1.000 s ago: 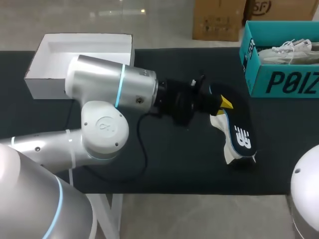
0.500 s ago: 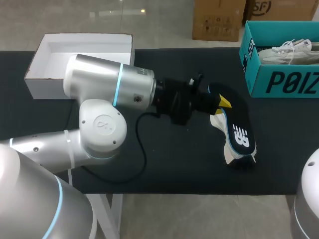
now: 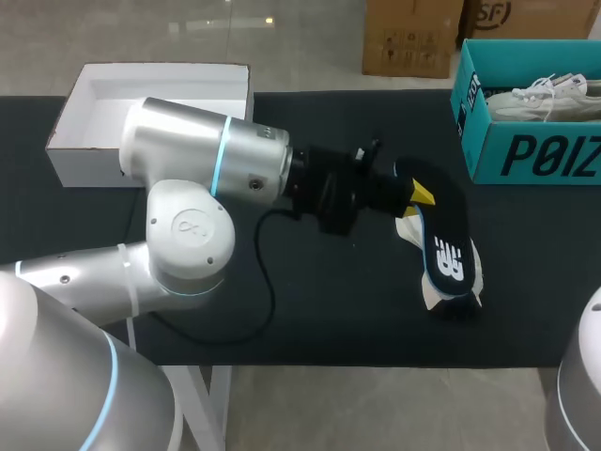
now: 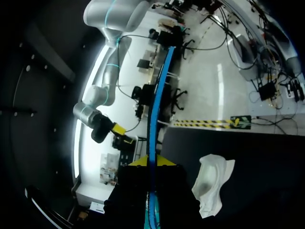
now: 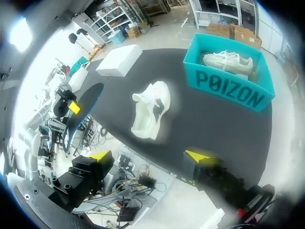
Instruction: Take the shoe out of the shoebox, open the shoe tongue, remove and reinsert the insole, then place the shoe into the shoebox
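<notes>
Left arm (image 3: pixel 207 169) stretched across table (image 3: pixel 310 319), left end effector (image 3: pixel 421 195) gripping insole (image 3: pixel 446 246), right end effector (image 5: pixel 148 156) wide

Left arm (image 3: pixel 202 164) pulled back slightly; held insole (image 3: pixel 443 240) shifted left; right arm (image 3: pixel 584 376) receded toward corner.

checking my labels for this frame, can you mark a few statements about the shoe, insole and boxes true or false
1. The left tool is shut on the insole. True.
2. The insole sits inside the shoe. False: the right wrist view shows it held clear of the shoe.
3. The teal shoebox is empty. False: a second shoe lies in it.
4. The right tool is open with nothing between its fingers. True.
5. The shoe lies on the black table, outside the teal shoebox. True.
</notes>
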`<state>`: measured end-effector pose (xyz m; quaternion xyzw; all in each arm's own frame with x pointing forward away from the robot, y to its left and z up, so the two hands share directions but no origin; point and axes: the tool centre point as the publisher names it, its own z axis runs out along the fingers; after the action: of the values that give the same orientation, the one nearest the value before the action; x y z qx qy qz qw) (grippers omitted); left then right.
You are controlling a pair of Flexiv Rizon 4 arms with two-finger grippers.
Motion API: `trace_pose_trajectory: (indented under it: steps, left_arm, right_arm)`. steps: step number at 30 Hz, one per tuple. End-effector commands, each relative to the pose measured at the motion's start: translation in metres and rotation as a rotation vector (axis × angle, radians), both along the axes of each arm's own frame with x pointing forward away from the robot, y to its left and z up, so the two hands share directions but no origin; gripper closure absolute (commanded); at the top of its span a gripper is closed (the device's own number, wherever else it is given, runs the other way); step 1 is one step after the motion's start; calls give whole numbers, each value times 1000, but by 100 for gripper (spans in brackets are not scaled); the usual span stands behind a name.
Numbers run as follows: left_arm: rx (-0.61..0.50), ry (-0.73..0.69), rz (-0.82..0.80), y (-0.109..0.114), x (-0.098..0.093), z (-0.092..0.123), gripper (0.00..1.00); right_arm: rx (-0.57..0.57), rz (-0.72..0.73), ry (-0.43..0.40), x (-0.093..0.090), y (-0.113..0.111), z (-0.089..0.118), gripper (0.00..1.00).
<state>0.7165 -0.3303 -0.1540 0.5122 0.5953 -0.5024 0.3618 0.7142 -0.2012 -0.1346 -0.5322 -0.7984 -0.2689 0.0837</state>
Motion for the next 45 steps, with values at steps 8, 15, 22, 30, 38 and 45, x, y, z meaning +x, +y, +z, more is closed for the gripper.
trace_pose_trajectory:
  steps: [8,15,22,30,38,45]
  left_arm:
    - [3,-1,0,0,0,0,100]
    - [3,-1,0,0,0,0,100]
    - [3,-1,0,0,0,0,100]
    - [3,-1,0,0,0,0,100]
    - [-31,48,-72,0,-8,-13,100]
    - [-68,133,-131,-19,-9,-40,100]
  right_arm:
    - [-2,0,1,0,0,0,0]
    - [-2,0,1,0,0,0,0]
    - [-2,0,1,0,0,0,0]
    - [-2,0,1,0,0,0,0]
    - [-2,0,1,0,0,0,0]
    - [-2,0,1,0,0,0,0]
